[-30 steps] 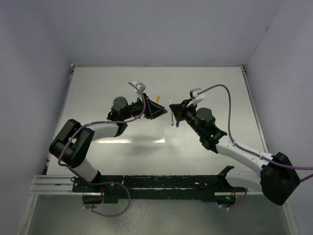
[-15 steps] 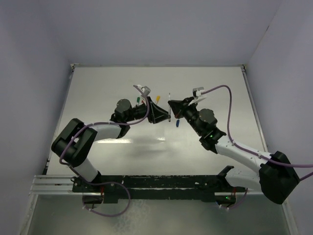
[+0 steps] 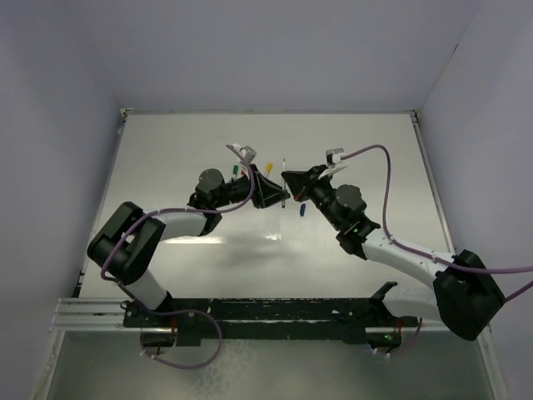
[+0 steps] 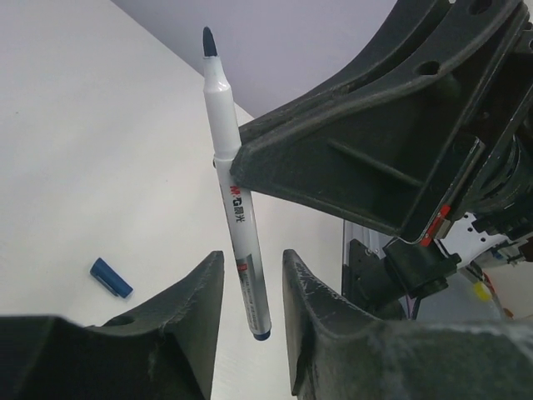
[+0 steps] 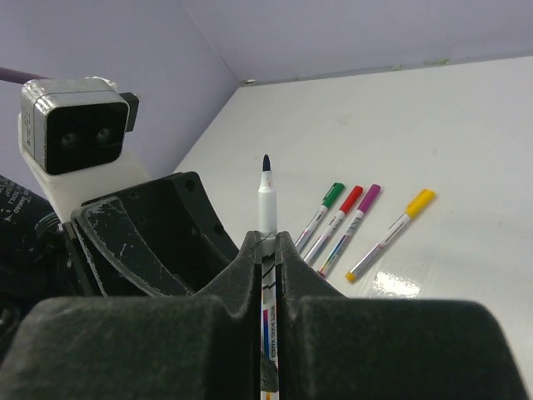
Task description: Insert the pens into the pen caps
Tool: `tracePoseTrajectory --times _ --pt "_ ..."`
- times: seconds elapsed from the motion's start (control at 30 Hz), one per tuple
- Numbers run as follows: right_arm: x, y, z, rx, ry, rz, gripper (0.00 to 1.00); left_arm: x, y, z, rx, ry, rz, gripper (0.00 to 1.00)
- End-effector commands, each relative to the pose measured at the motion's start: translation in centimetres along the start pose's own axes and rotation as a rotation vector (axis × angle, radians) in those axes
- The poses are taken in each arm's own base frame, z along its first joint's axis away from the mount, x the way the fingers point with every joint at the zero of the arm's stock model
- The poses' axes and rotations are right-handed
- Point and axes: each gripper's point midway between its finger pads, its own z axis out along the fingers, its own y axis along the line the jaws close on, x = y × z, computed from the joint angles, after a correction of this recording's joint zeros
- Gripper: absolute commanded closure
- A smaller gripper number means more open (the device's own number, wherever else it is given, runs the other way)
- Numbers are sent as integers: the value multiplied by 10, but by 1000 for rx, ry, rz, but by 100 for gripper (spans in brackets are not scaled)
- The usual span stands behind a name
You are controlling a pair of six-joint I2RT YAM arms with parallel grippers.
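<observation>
My right gripper point(image 5: 268, 242) is shut on a silvery-white pen point(image 5: 267, 200) with a dark blue tip and holds it upright above the table. In the left wrist view the pen point(image 4: 237, 200) hangs from the right gripper's fingers point(image 4: 350, 158). Its lower end sits between the jaws of my left gripper point(image 4: 250, 292), which are open and not touching it. A loose blue cap point(image 4: 111, 277) lies on the table below, also in the top view point(image 3: 302, 210). The two grippers meet at mid-table, left point(image 3: 271, 190) and right point(image 3: 293, 185).
Several capped pens lie side by side on the table behind the grippers: green point(image 5: 323, 212), red point(image 5: 337, 218), purple point(image 5: 354, 225) and yellow point(image 5: 391, 233). The table's back wall and side rails bound the surface.
My left gripper has moved slightly right and now straddles the pen's lower end. The right gripper has shifted slightly left and back with the pen.
</observation>
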Motion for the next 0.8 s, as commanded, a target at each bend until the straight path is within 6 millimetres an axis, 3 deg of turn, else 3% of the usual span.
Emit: tracePoseTrajectory --times 0.0,0.13,0.23,0.37,0.53,0.63,0.77 --pt "-14 16 3 -64 -51 39 100 -31 -17 5 53 -86 98 71" --pt "-10 14 5 -57 -40 39 100 -31 -13 4 31 -95 89 100" --pt "-7 10 4 -33 -26 31 100 -30 -6 4 -14 -82 81 100" --pt "-9 1 -2 20 -23 6 76 -23 14 2 -123 -42 81 100" --pt "-13 -15 -15 114 -9 1 68 -4 44 -9 -286 46 64 100" --pt "-12 -43 -22 297 24 4 62 12 60 -20 -384 116 49 100" --pt "13 -88 -34 571 193 -45 62 25 75 -31 -494 206 78 100"
